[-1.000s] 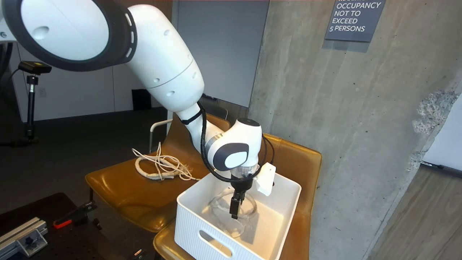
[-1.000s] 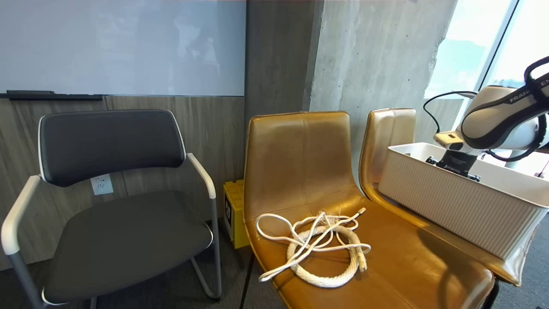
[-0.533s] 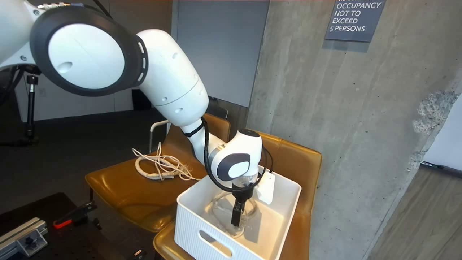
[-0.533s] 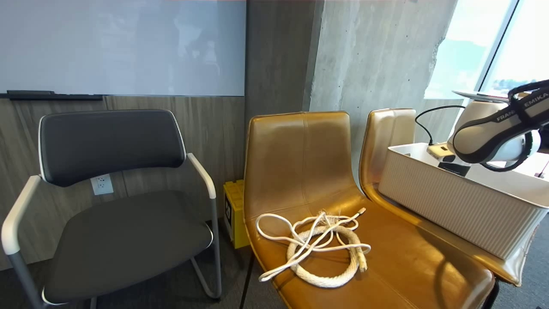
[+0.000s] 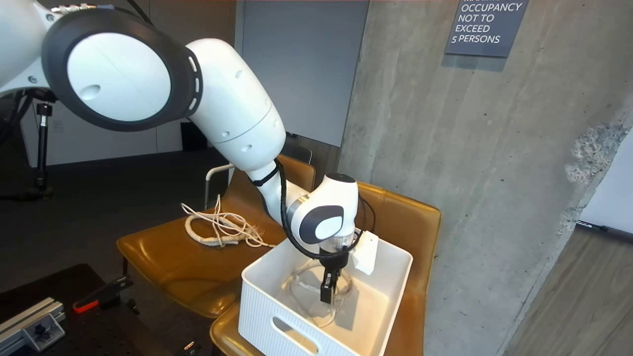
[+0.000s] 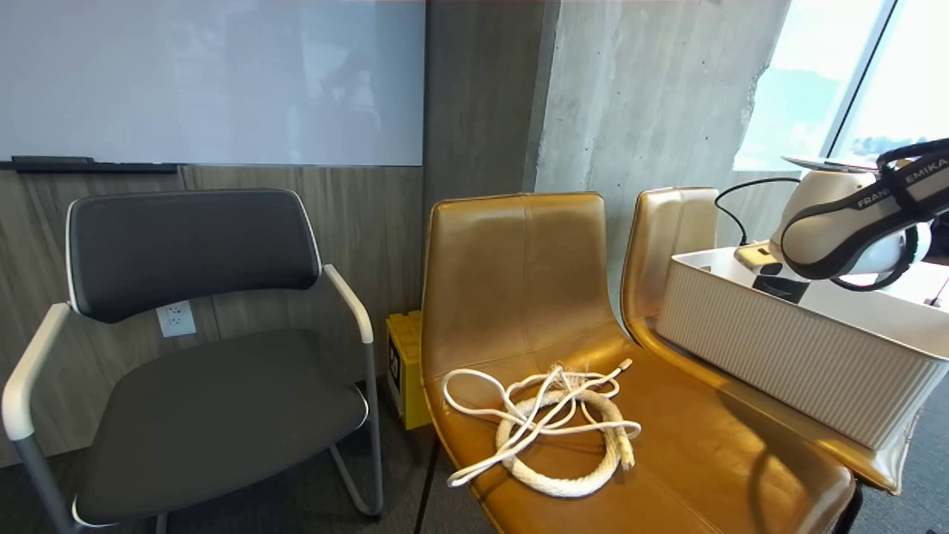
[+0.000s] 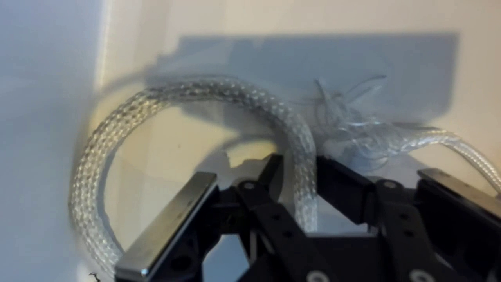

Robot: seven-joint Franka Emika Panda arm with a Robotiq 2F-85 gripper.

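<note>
In the white ribbed bin (image 6: 786, 363), the silvery braided rope (image 7: 219, 87) is flanked by the black claw (image 7: 298, 162); grip can't be told! "EMIKA" is spotted on the white arm (image 6: 845, 230), "5 PERSONS" on the grey sign (image 5: 487, 27).

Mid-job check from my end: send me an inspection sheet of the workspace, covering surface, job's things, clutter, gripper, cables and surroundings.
Surface: chair, bearing a white bin.
Job's things: thick rope curving inside the bin; thin cord near it, end frayed. Whether they join: cannot tell.
Clutter: coiled rope under a white cord on the next chair; black-and-red tool and metal profile low in an exterior view.
Gripper: inside the bin, jaws on both sides of the thick rope; whether they grip it, cannot tell.
Cables: black cable looped along the arm.
Surroundings: concrete wall, occupancy sign, whiteboard, office chair, yellow box.
</note>
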